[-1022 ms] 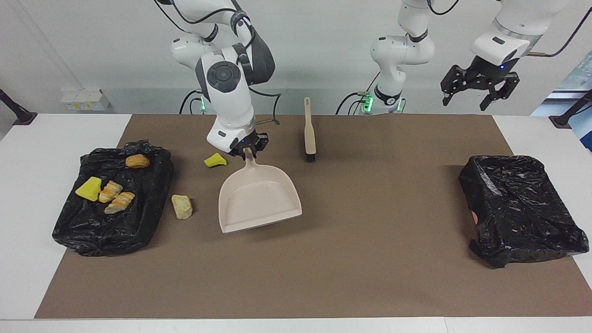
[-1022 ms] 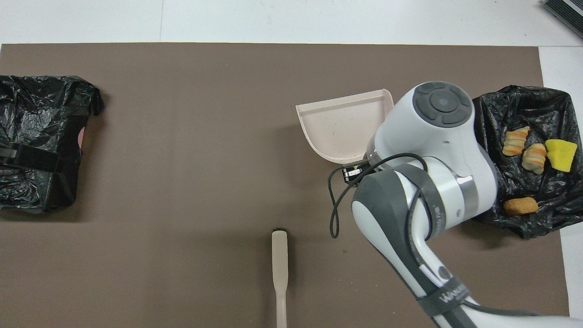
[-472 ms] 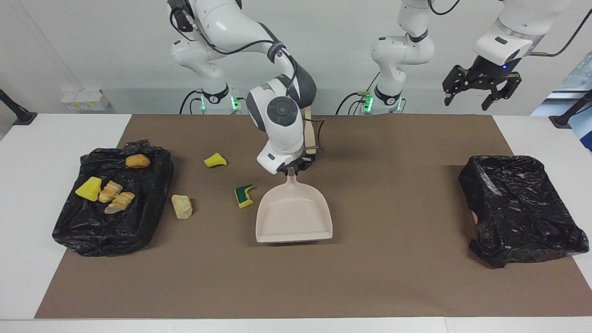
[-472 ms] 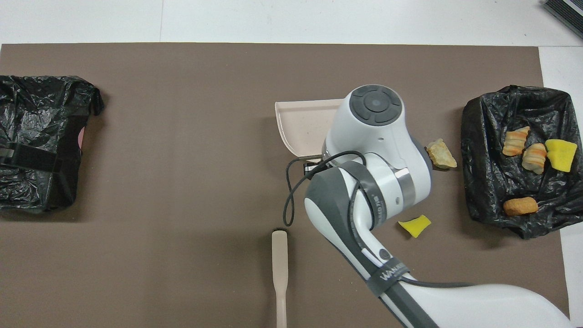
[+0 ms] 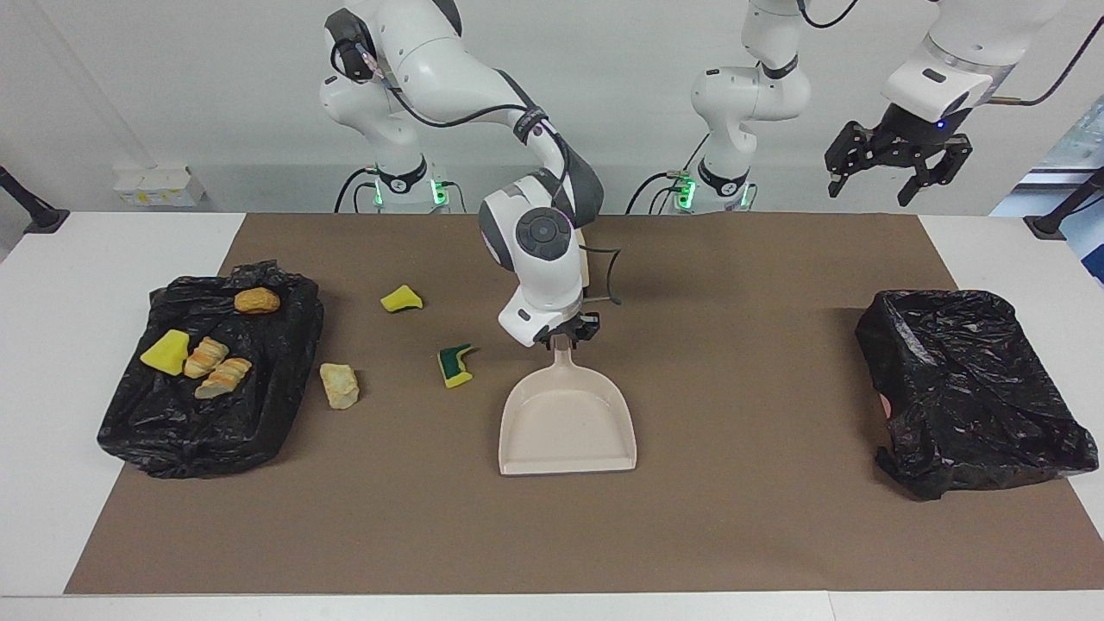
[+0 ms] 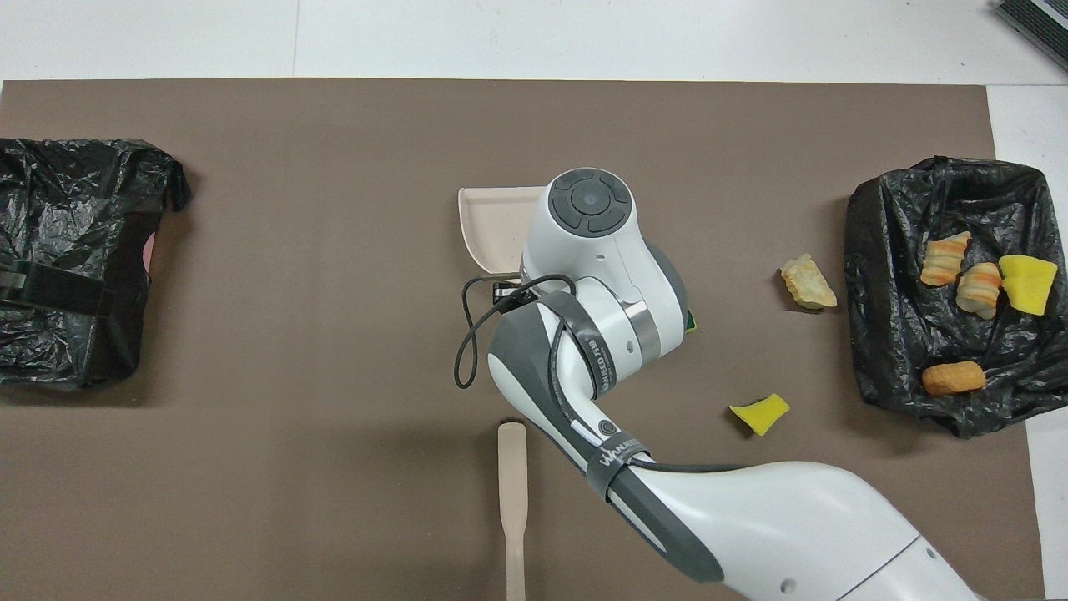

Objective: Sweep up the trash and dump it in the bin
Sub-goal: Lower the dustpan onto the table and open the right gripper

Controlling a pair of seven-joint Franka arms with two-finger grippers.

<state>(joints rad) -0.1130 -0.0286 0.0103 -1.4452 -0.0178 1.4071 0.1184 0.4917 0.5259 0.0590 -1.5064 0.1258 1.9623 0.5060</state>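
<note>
brown mat [image 5: 690, 517]: covers most of the white table [image 5: 52, 362], which shows beyond it at both ends.

dustpan [image 5: 567, 427]: beige, flat on the mat near its middle, mouth toward the edge farthest from the robots, handle pointing to the robots.

right gripper [image 5: 565, 335]: down at the tip of the dustpan handle, at or around it; whether the fingers grip the handle or stand apart from it cannot be told.

left gripper [image 5: 871, 177]: raised high over the left arm's end of the table, near the edge at the robots' side, fingers spread wide, nothing between them; this arm waits.

brush [image 6: 512, 501]: beige, lying on the mat near the edge closest to the robots, mostly hidden by the right arm in the facing view.

trash, seven pieces:
- green-and-yellow sponge [image 5: 454, 365], on the mat just beside the dustpan, toward the right arm's end.
- yellow sponge wedge [image 5: 401, 299], on the mat, nearer to the robots than the green one.
- pale tan chunk [image 5: 339, 385], on the mat beside the bin.
- yellow sponge [image 5: 166, 352], two striped orange pieces [image 5: 216, 366] and a brown bread-like chunk [image 5: 257, 300], all in the bin.

bin [image 5: 285, 405]: lined with a black bag, at the right arm's end of the mat.

second black-bagged bin [image 5: 975, 388]: at the left arm's end of the mat; contents not visible.
</note>
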